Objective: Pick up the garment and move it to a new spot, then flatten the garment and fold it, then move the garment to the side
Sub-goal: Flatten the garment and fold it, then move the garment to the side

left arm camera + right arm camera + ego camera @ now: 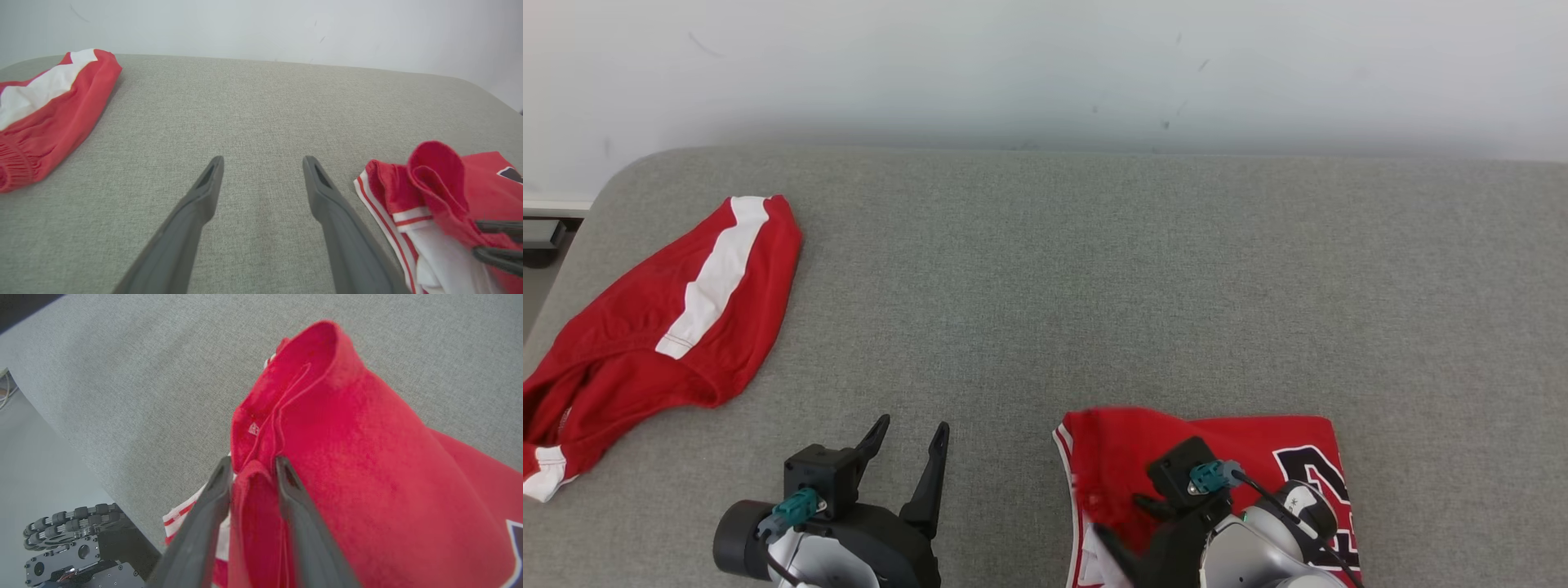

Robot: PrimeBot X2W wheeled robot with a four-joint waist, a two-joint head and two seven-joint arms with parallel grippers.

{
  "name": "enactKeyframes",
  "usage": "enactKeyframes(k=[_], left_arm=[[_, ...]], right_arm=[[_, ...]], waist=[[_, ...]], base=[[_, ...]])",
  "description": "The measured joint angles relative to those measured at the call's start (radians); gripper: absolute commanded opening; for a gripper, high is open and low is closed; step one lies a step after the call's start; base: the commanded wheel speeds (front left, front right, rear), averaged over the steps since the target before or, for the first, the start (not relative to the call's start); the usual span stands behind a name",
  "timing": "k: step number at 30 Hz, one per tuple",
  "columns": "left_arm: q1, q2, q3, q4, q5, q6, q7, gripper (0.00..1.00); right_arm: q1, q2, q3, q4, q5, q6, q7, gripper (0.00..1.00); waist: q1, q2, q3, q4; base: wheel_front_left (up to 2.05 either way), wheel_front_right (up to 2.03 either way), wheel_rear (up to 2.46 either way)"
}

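Note:
The garment (1258,449) is a red jersey with white trim and a dark number, lying folded at the front right of the grey padded table (1094,286). One fold of it (327,416) stands up off the pile. My right gripper (252,467) straddles that raised fold, its fingers slightly parted with red cloth between them. From the left wrist view the jersey (441,183) sits at the right with the right gripper (492,241) at its edge. My left gripper (911,431) rests open over bare table left of the jersey, nothing between its fingers (204,192).
A second red garment with a white stripe (678,318) lies crumpled at the table's left edge. A pale wall (1045,65) runs behind the table. The right wrist view shows the table's near edge, the floor and my dark base (69,547) below.

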Motion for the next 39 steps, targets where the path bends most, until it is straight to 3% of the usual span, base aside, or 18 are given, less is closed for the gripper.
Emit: enactKeyframes(k=[14,18,27,39], left_arm=[[0.000,0.009,0.012,-0.001,-0.007,0.008,0.000,1.00],[0.000,0.008,0.011,-0.001,-0.007,0.008,0.000,1.00],[0.002,0.018,0.017,-0.007,-0.007,0.010,0.000,1.00],[0.001,0.026,0.014,-0.023,-0.007,0.013,0.006,1.00]], right_arm=[[0.001,0.006,-0.036,-0.067,0.147,-0.003,-0.042,1.00],[0.002,-0.003,-0.114,-0.128,0.129,-0.043,-0.074,1.00],[0.093,-0.142,-0.307,-0.178,0.048,-0.154,-0.099,1.00],[0.186,-0.140,-0.380,-0.092,0.058,-0.171,-0.116,1.00]], waist=[[0.0000,0.0000,0.003,-0.007],[0.0000,0.0000,0.002,-0.016],[0.0000,0.0000,-0.006,-0.042],[0.0000,0.0000,0.004,-0.047]], base=[[0.00,0.00,0.00],[0.00,0.00,0.00],[0.00,0.00,0.00],[0.00,0.00,0.00]])
